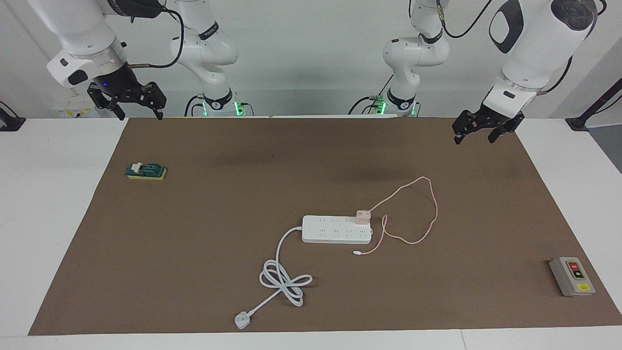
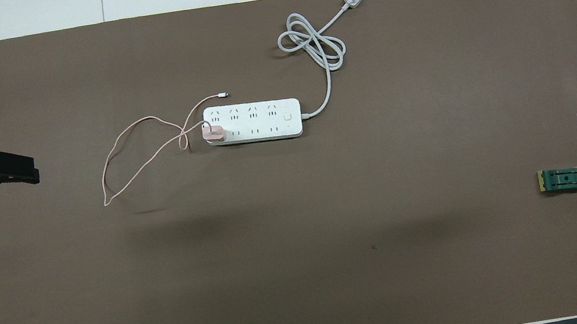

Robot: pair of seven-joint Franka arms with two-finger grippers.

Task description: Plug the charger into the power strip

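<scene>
The charger [image 1: 363,217] sat plugged into the power strip [image 1: 335,229] at centre frame of the facing view, at the strip's end toward the left arm, its pink cable [image 1: 427,209] looping over the brown surface [image 1: 194,243]. The left gripper [image 1: 478,130] hung at upper right, bent down from its raised arm, fingers apart and empty. The right gripper [image 1: 133,103] hung at upper left, likewise spread, holding nothing
</scene>
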